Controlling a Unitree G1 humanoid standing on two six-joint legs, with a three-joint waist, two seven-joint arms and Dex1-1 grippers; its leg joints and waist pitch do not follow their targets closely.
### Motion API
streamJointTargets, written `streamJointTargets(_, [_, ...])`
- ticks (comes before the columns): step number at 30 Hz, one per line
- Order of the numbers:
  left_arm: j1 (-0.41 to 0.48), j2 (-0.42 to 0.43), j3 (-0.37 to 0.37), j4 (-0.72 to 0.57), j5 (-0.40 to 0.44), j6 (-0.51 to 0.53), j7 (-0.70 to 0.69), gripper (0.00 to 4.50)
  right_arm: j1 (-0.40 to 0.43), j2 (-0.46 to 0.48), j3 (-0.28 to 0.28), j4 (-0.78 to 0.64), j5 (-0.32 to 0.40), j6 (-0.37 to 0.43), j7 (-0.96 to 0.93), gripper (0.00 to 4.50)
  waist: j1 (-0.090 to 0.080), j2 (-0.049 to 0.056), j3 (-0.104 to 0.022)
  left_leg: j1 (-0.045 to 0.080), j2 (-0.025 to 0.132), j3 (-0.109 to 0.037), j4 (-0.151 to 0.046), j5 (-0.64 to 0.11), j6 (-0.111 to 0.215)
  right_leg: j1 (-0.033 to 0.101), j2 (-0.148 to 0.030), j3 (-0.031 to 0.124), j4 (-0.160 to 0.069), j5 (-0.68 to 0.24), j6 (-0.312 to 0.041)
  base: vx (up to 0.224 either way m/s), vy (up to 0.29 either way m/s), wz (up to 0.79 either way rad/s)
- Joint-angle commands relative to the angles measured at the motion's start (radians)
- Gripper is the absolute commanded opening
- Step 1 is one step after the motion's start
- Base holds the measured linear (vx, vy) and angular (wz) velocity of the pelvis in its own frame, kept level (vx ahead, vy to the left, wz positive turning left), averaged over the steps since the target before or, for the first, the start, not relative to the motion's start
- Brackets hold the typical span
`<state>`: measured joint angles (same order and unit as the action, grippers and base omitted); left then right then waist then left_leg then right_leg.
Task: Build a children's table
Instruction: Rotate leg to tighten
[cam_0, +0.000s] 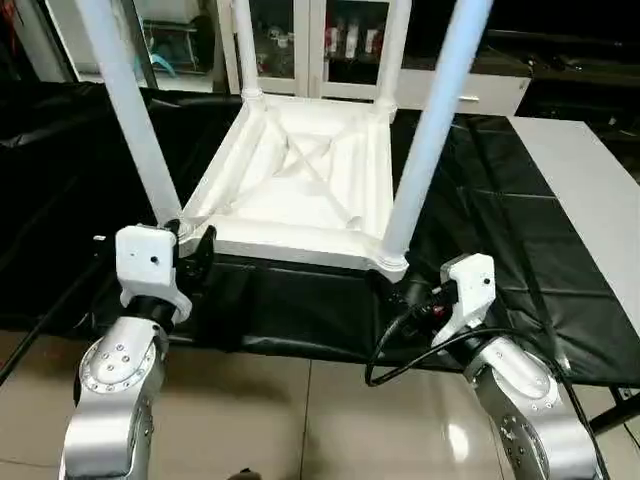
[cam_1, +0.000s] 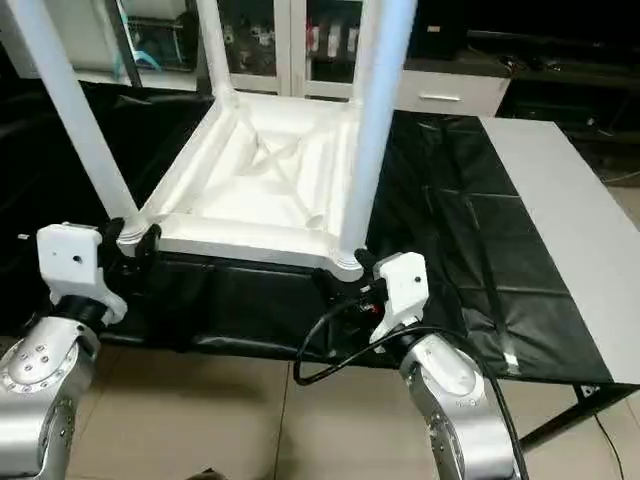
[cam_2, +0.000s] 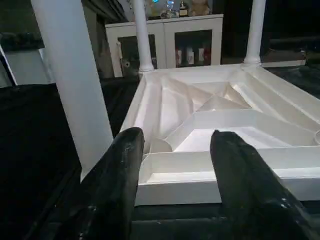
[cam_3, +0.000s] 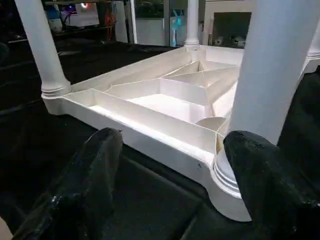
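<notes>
You see a white table top (cam_0: 300, 190) with criss-cross ribs, and its four legs (cam_0: 430, 130) are white too. It sits on a shiny black cloth (cam_0: 520, 230). Your arms (cam_0: 115, 390) are silver with white blocks and black fingers (cam_2: 120, 170). The floor (cam_0: 300, 420) is beige tile.

Glossy white plastic table top (cam_0: 300, 190), seemingly smooth legs (cam_0: 128, 100), shiny black sheeting (cam_0: 500, 200).

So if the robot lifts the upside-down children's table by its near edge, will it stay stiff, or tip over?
The children's table probably stays stiff: crossing ribs brace its underside. It looks like thin hollow plastic, so likely light for its size. With the four legs standing tall above the top, it may be top-heavy once tilted. The glossy rim could slip in the left pincer, whose fingers stand apart at the corner.
</notes>
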<state>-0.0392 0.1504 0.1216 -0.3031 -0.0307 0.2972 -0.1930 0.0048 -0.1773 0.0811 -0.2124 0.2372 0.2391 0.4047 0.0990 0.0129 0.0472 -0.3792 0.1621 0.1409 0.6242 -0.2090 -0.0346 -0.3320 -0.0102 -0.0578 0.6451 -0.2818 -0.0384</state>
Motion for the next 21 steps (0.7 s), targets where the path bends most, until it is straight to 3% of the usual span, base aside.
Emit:
streamJointTargets(1, [-0.008,0.008,0.001,0.006,-0.008,0.005,-0.001,2.4,-0.009,0.006,-0.014,0.005,-0.003,-0.003,-0.013,3.55,0.033,-0.007,-0.05,-0.071,0.066,-0.067,0.064,-0.06,0.152,0.078,-0.329,0.201,-0.157,-0.062,-0.19,0.004,0.117,0.0])
streamJointTargets(2, [-0.01,0.009,0.0,0.007,-0.008,0.007,-0.001,2.4,-0.013,0.008,-0.018,0.006,-0.002,-0.002,-0.018,3.55,0.036,-0.006,-0.051,-0.084,0.061,-0.078,0.089,-0.064,0.146,0.079,-0.337,0.215,-0.159,-0.047,-0.195,0.007,0.165,-0.08])
streamJointTargets(3, [-0.015,0.006,-0.001,0.01,-0.006,0.006,0.001,2.4,-0.02,0.008,-0.024,0.011,-0.002,-0.002,-0.027,3.55,0.034,-0.006,-0.045,-0.091,0.056,-0.093,0.084,-0.045,0.127,0.068,-0.305,0.19,-0.152,-0.034,-0.22,0.007,0.165,-0.08])
streamJointTargets(4, [-0.016,0.004,-0.003,0.011,-0.001,0.001,0.006,2.4,-0.024,0.007,-0.025,0.013,-0.003,-0.002,-0.03,3.55,0.032,-0.001,-0.052,-0.075,0.04,-0.082,0.032,0.01,0.151,0.063,-0.23,0.148,-0.135,-0.008,-0.239,0.008,0.221,-0.02])
streamJointTargets(5, [-0.019,-0.002,-0.004,0.013,0.003,-0.005,0.016,2.4,-0.029,0.007,-0.027,0.017,-0.004,-0.003,-0.034,3.55,0.033,0.011,-0.06,-0.05,0.039,-0.073,-0.001,0.057,0.194,0.051,-0.192,0.122,-0.123,0.008,-0.241,0.007,0.28,0.14])
streamJointTargets(6, [-0.02,-0.004,-0.004,0.013,0.004,-0.007,0.019,2.4,-0.03,0.007,-0.027,0.018,-0.005,-0.004,-0.035,3.55,0.006,0.04,-0.068,0.029,0.04,-0.062,-0.053,0.137,0.346,-0.01,-0.086,0.049,-0.057,0.025,-0.209,0.007,0.28,0.14])
streamJointTargets(7, [-0.021,-0.004,-0.01,0.014,0.025,-0.013,0.036,2.4,-0.034,0.008,-0.028,0.021,-0.007,-0.006,-0.038,3.55,-0.043,0.063,-0.069,0.101,0.07,-0.103,-0.071,0.152,0.538,-0.085,-0.026,-0.018,0.076,-0.063,-0.114,0.007,0.313,0.11])
streamJointTargets(8, [-0.024,-0.004,-0.012,0.018,0.036,-0.015,0.047,2.4,-0.038,0.009,-0.029,0.024,-0.008,-0.007,-0.039,3.55,-0.034,0.056,-0.069,0.06,0.097,-0.102,-0.081,0.245,0.55,-0.102,-0.032,-0.031,0.125,-0.057,-0.011,-0.024,0.291,0.04])
streamJointTargets(9, [-0.024,0.003,-0.025,0.022,0.059,-0.019,0.056,2.4,-0.041,0.01,-0.029,0.028,-0.01,-0.008,-0.04,3.55,-0.033,0.047,-0.064,0.033,0.117,-0.101,-0.09,0.296,0.536,-0.1,-0.042,-0.021,0.12,-0.039,0.018,-0.024,0.291,0.04])
streamJointTargets(10, [-0.027,0.011,-0.041,0.026,0.08,-0.022,0.065,2.4,-0.047,0.012,-0.029,0.033,-0.013,-0.012,-0.042,3.55,-0.019,0.04,-0.067,0.0,0.132,-0.098,-0.108,0.226,0.326,-0.062,-0.068,0.005,0.061,0.024,-0.004,-0.072,0.238,0.02])
streamJointTargets(11, [-0.03,0.011,-0.043,0.028,0.081,-0.023,0.067,2.4,-0.049,0.012,-0.03,0.036,-0.014,-0.012,-0.042,3.55,-0.023,0.036,-0.074,0.018,0.143,-0.113,-0.113,0.148,0.249,-0.062,-0.08,0.017,0.045,0.029,-0.029,-0.084,0.169,0.01])
streamJointTargets(12, [-0.033,0.011,-0.043,0.03,0.079,-0.023,0.069,2.4,-0.051,0.012,-0.032,0.038,-0.014,-0.013,-0.043,3.55,-0.03,0.038,-0.08,0.035,0.164,-0.138,-0.116,0.084,0.19,-0.07,-0.085,0.021,0.043,0.019,-0.067,-0.084,0.169,0.01])
streamJointTargets(13, [-0.036,0.011,-0.043,0.03,0.085,-0.024,0.077,2.4,-0.053,0.011,-0.034,0.04,-0.015,-0.013,-0.043,3.55,-0.038,0.053,-0.067,0.018,0.191,-0.151,-0.152,-0.079,0.105,-0.078,-0.055,0.0,0.07,-0.059,-0.06,-0.101,0.121,0.05])
streamJointTargets(14, [-0.043,0.001,-0.034,0.032,0.068,-0.009,0.08,2.4,-0.055,0.011,-0.038,0.042,-0.015,-0.012,-0.045,3.55,-0.041,0.058,-0.065,0.009,0.199,-0.153,-0.172,-0.176,0.064,-0.08,-0.048,-0.009,0.094,-0.086,-0.029,-0.128,0.074,0.04])
streamJointTargets(15, [-0.047,0.0,-0.031,0.032,0.068,-0.003,0.085,2.4,-0.056,0.011,-0.042,0.045,-0.014,-0.012,-0.048,3.55,-0.039,0.056,-0.067,0.007,0.18,-0.142,-0.185,-0.35,0.018,-0.078,-0.046,-0.011,0.11,-0.089,0.043,-0.128,0.074,0.04])
streamJointTargets(16, [-0.051,-0.003,-0.024,0.034,0.06,-0.014,0.083,2.4,-0.059,0.01,-0.048,0.049,-0.014,-0.012,-0.052,3.55,-0.036,0.05,-0.058,-0.004,0.155,-0.125,-0.198,-0.495,0.016,-0.065,-0.053,0.0,0.096,-0.059,0.056,-0.135,-0.005,0.03])
streamJointTargets(17, [-0.055,-0.003,-0.021,0.038,0.052,-0.014,0.077,2.4,-0.061,0.011,-0.051,0.049,-0.014,-0.011,-0.054,3.55,-0.034,0.04,-0.053,-0.02,0.114,-0.097,-0.205,-0.63,-0.002,-0.04,-0.075,0.017,0.055,-0.046,0.04,-0.138,-0.067,0.01])
streamJointTargets(18, [-0.055,-0.003,-0.021,0.038,0.052,-0.014,0.077,2.4,-0.061,0.011,-0.051,0.049,-0.014,-0.011,-0.054,3.55,-0.036,0.02,-0.052,-0.03,0.083,-0.083,-0.186,-0.663,-0.019,-0.033,-0.098,0.039,0.013,-0.084,0.03,-0.138,-0.067,0.01])
streamJointTargets(19, [-0.058,-0.014,-0.011,0.042,0.025,-0.006,0.071,2.4,-0.063,0.011,-0.053,0.048,-0.016,-0.009,-0.06,3.55,-0.018,-0.036,-0.038,-0.006,-0.012,-0.046,0.07,-0.255,0.0,-0.074,-0.281,0.111,-0.191,-0.676,0.042,-0.143,-0.097,-0.09])
streamJointTargets(20, [-0.059,-0.02,-0.008,0.043,0.017,-0.004,0.072,2.4,-0.066,0.01,-0.053,0.048,-0.017,-0.007,-0.062,3.55,-0.016,-0.026,-0.036,-0.045,-0.015,-0.078,0.094,-0.074,0.013,-0.045,-0.288,0.134,-0.187,-0.758,0.06,-0.086,-0.064,-0.35])
streamJointTargets(21, [-0.059,-0.02,-0.008,0.043,0.017,-0.004,0.072,2.4,-0.066,0.01,-0.053,0.048,-0.017,-0.007,-0.062,3.55,-0.017,-0.024,-0.017,-0.071,-0.008,-0.076,0.07,-0.02,-0.026,-0.019,-0.264,0.079,-0.177,-0.805,0.076,-0.086,-0.064,-0.35])
